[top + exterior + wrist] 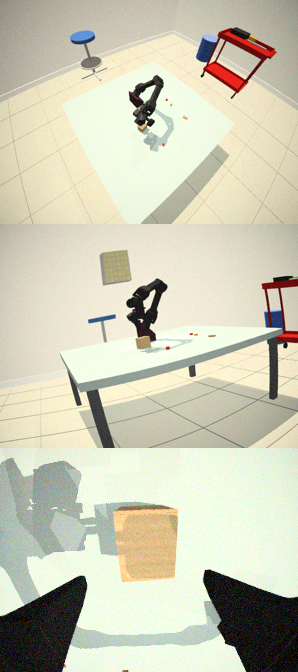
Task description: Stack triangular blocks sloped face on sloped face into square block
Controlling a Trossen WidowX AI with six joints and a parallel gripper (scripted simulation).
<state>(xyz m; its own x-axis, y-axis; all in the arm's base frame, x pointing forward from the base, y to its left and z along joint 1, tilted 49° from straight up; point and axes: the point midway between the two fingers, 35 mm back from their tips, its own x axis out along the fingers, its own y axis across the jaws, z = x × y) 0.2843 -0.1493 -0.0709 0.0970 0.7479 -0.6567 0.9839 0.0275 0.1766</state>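
Note:
The two triangular blocks show together as one light-wood, square-looking block [142, 128] [143, 343] [148, 545] standing on the table [100, 150] [105, 364] [250, 538]. Its top looks level and its visible edges look even, but the sloped seam between the halves cannot be made out. My gripper [146, 578] is open and empty. In the wrist view its two black fingertips stand wide apart, below and to either side of the block, touching nothing. In the exterior view the gripper is raised above the block with a gap; in the top view the hand partly hides the block.
A red cube [163, 144] [167, 348] lies near the block. Farther off lie another red cube [166, 99] [191, 333], a small orange piece [171, 104] [195, 334] and a flat orange bar [185, 117] [211, 335]. The arm's dark base stands behind the block.

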